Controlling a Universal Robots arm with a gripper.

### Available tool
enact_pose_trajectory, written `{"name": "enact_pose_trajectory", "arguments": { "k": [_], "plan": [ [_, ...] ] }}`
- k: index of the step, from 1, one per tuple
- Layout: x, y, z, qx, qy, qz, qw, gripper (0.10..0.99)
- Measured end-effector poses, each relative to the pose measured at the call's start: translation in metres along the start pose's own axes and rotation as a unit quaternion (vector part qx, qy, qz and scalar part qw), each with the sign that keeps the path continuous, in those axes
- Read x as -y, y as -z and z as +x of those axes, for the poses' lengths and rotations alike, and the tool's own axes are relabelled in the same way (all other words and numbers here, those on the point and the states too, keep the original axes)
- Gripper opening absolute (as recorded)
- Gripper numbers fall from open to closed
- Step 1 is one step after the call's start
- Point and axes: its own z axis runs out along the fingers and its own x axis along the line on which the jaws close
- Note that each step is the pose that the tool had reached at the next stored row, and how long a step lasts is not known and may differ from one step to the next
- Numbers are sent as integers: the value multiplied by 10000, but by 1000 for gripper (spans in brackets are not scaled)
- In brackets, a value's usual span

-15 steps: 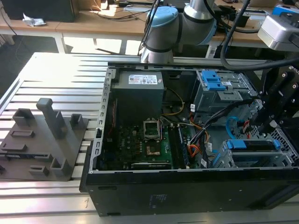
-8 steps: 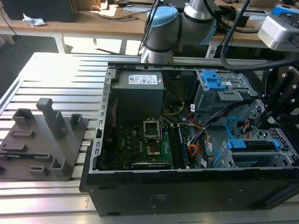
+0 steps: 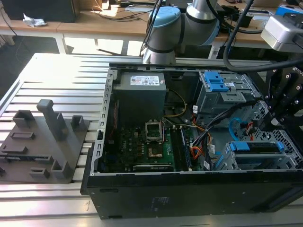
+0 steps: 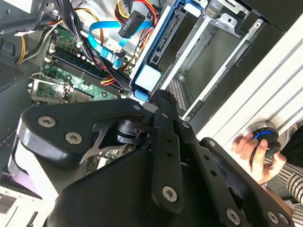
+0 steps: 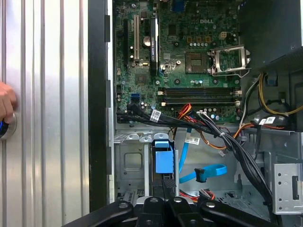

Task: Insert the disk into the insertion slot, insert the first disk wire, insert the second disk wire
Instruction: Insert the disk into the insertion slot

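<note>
Closed pincer, fingers pressed together, poised right at the blue carrier end of the disk; touching or just short of it, cannot tell. Disk seen edge-on, seated in the insertion slot, toward the exterior view's right of the computer case. Just beside the disk, the second disk wire, curled in a loop with its small plug hanging free. A little further off in the second wrist view, the dark plug of the first disk wire, near the disk's edge, not clearly joined to it. Beyond, green motherboard on the case floor. Outside the case, on the slatted tabletop, a person's hand around a blue-ringed knob.
</note>
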Motion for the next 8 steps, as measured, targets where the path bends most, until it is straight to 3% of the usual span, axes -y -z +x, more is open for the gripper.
{"name": "enact_pose_trajectory", "arguments": {
  "k": [8],
  "plan": [
    [78,3,-3,-1,0,-5,10000,106]
  ]
}}
